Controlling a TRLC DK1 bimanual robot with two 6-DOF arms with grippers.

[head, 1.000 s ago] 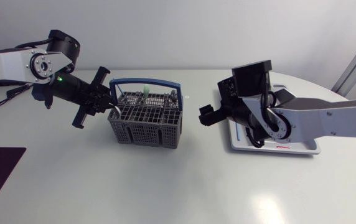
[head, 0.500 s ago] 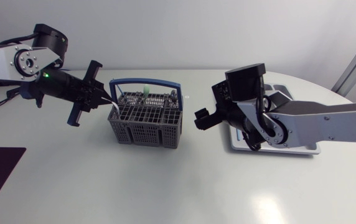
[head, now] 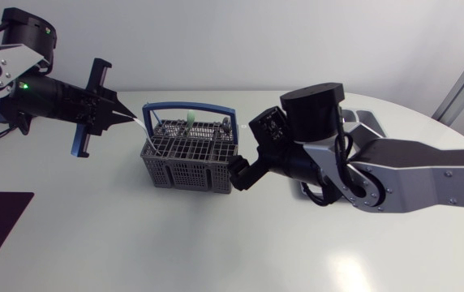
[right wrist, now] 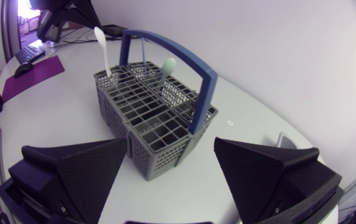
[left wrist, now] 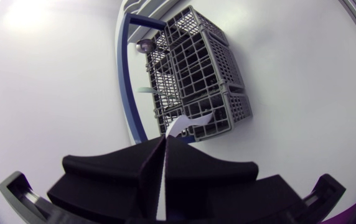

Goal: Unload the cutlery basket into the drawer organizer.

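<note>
Bright, even light, soft shadows, faint glare on the table (head: 135, 243), wrist views bent at edges.

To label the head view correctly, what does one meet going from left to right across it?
left end effector → white utensil in its grip → cutlery basket → right end effector → drawer organizer

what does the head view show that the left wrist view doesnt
Only the head view: the right arm, its open right gripper beside the cutlery basket's end, and the drawer organizer, partly hidden behind that arm. Only the left wrist view: close up, the left gripper with both fingers pressed on the white utensil from two sides. Both: the basket with its blue handle, and the white utensil running from the left gripper to the basket's corner.
</note>
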